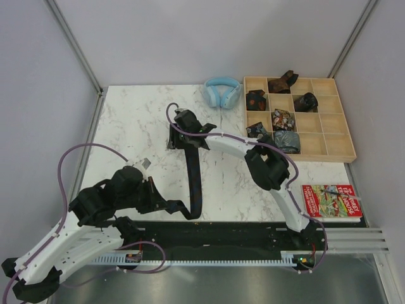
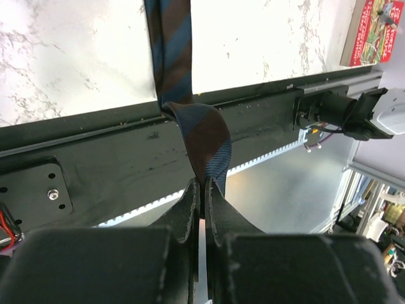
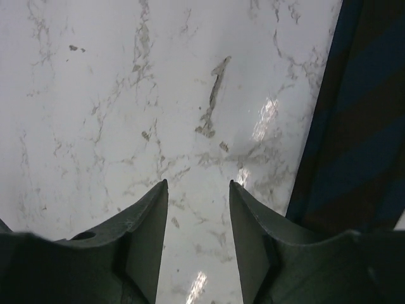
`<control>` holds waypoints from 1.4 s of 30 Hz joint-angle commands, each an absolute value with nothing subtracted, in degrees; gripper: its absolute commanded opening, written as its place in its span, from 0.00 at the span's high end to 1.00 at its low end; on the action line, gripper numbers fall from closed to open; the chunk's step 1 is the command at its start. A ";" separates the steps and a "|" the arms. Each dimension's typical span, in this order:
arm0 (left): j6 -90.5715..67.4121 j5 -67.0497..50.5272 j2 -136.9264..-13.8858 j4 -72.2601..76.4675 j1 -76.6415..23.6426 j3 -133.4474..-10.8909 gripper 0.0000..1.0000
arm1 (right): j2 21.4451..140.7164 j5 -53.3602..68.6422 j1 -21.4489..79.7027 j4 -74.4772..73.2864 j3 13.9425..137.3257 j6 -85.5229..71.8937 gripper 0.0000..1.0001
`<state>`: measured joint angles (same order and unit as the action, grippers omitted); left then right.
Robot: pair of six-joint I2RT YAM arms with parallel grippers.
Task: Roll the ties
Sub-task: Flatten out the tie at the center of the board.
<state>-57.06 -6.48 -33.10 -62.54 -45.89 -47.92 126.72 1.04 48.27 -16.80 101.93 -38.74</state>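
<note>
A dark tie (image 1: 193, 177) with brown and blue stripes lies stretched along the middle of the marble table, running from far to near. My left gripper (image 1: 172, 206) is shut on its near end, which is lifted above the table. In the left wrist view the fabric (image 2: 209, 136) folds over and runs down between the closed fingertips (image 2: 204, 185). My right gripper (image 1: 179, 130) hovers at the tie's far end. Its fingers (image 3: 145, 228) stand open over bare marble, and the striped tie (image 3: 361, 126) lies just to their right, apart from them.
A wooden compartment box (image 1: 335, 136) at the back right holds several rolled ties. Light blue headphones (image 1: 221, 92) lie to its left. A red book (image 1: 331, 201) sits at the near right. A black rail (image 1: 221, 234) runs along the table's front edge.
</note>
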 commanded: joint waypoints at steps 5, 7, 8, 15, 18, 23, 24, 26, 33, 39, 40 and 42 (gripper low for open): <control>-58.27 -2.37 -34.01 -61.96 -45.97 -47.20 0.98 | 139.21 6.15 43.16 -15.64 112.24 -39.73 0.60; -56.88 -0.98 -34.63 -61.96 -45.97 -47.20 0.98 | 139.75 6.59 40.97 -15.38 111.10 -39.64 0.62; -56.26 -0.18 -35.06 -62.14 -45.97 -47.28 0.98 | 139.83 6.59 40.26 -15.29 110.57 -39.46 0.62; -51.25 6.15 -40.86 -62.49 -45.97 -49.74 0.98 | 136.42 4.48 33.85 -14.24 102.58 -37.09 0.64; -48.70 8.87 -43.06 -62.67 -45.88 -51.41 0.98 | 134.83 4.40 31.21 -14.06 99.59 -36.83 0.64; -43.43 12.13 -44.64 -62.05 -45.44 -53.52 0.98 | 131.67 1.50 27.60 -13.97 94.93 -35.60 0.64; -42.72 12.22 -45.00 -61.96 -45.35 -53.87 0.98 | 130.53 0.97 27.08 -14.06 94.31 -35.68 0.64; -40.79 12.13 -45.52 -62.05 -45.09 -54.93 0.98 | 129.38 -0.87 25.32 -14.06 92.55 -36.03 0.64; -37.00 10.20 -47.10 -68.00 -44.30 -58.79 0.98 | 125.86 3.15 24.35 -14.59 93.69 -35.77 0.64; -35.42 3.27 -45.44 -73.03 -44.38 -59.07 0.98 | 119.89 9.40 27.50 -14.50 93.96 -37.44 0.62; -34.64 0.38 -44.83 -73.91 -44.30 -58.89 0.98 | 118.84 9.93 28.12 -14.50 93.43 -38.40 0.61; -34.37 -1.92 -44.74 -75.14 -44.30 -58.01 0.98 | 114.97 10.72 30.74 -14.41 90.64 -39.72 0.61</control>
<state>-38.06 5.26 -46.11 -70.59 -44.56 -57.60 124.84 6.72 26.20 -14.50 92.97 -37.69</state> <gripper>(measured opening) 0.036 0.384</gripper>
